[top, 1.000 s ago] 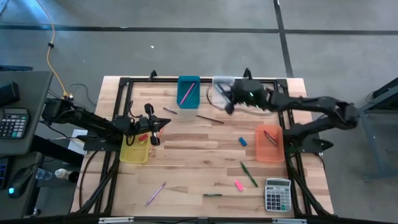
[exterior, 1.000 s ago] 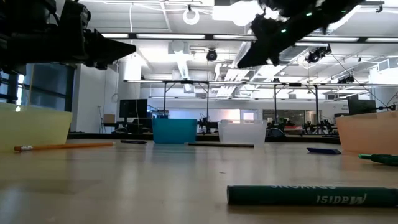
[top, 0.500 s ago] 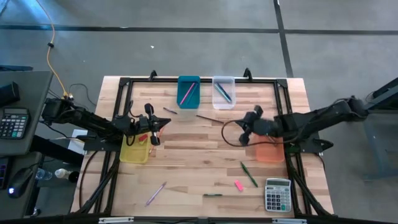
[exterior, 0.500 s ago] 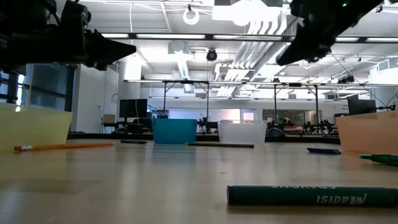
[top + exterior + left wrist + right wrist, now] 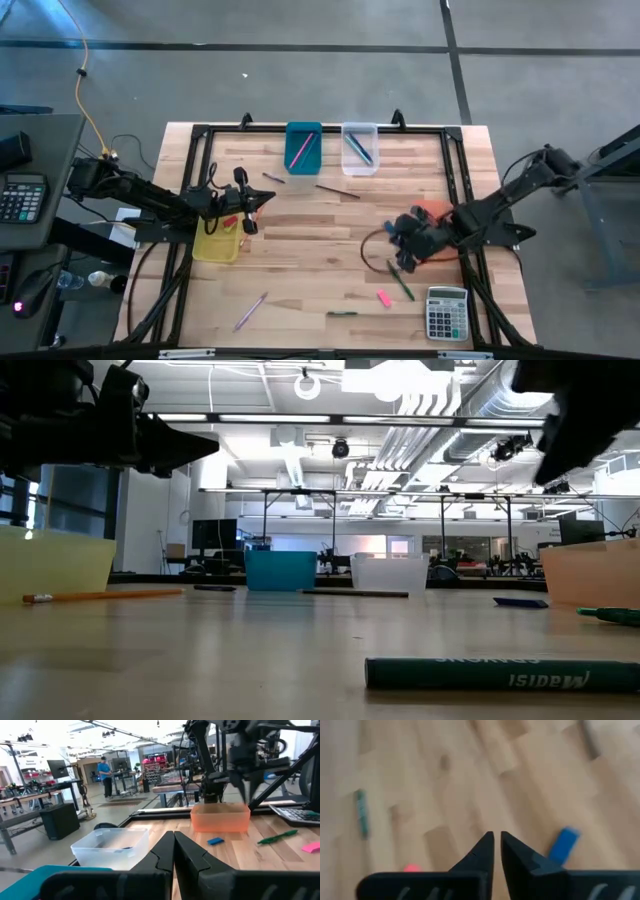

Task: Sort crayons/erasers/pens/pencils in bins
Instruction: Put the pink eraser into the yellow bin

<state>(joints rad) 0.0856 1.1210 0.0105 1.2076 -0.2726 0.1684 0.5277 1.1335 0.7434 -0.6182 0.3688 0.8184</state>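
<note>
My right gripper (image 5: pixel 403 243) hovers shut and empty over the table, by the orange bin (image 5: pixel 436 209), which the arm partly covers. Its wrist view (image 5: pixel 496 840) shows a blue eraser (image 5: pixel 563 843), a pink eraser (image 5: pixel 412 867) and a green stick (image 5: pixel 361 812) lying flat on the wood below. My left gripper (image 5: pixel 264 198) waits shut and empty above the table, next to the yellow bin (image 5: pixel 216 245). The teal bin (image 5: pixel 303 147) and the clear bin (image 5: pixel 360 148) stand at the far edge, each with sticks inside.
A grey calculator (image 5: pixel 447 313) lies at the near right. A green stick (image 5: pixel 400 280), a pink eraser (image 5: pixel 383 297), a dark pen (image 5: pixel 340 313), a pale pencil (image 5: pixel 250 311) and a brown pen (image 5: pixel 338 190) lie loose. An orange pencil (image 5: pixel 100 596) lies beside the yellow bin.
My right gripper has swung from above the clear bin at the far edge toward the near edge, coming down beside the orange bin. The clear bin has come into full view with a stick lying in it.
</note>
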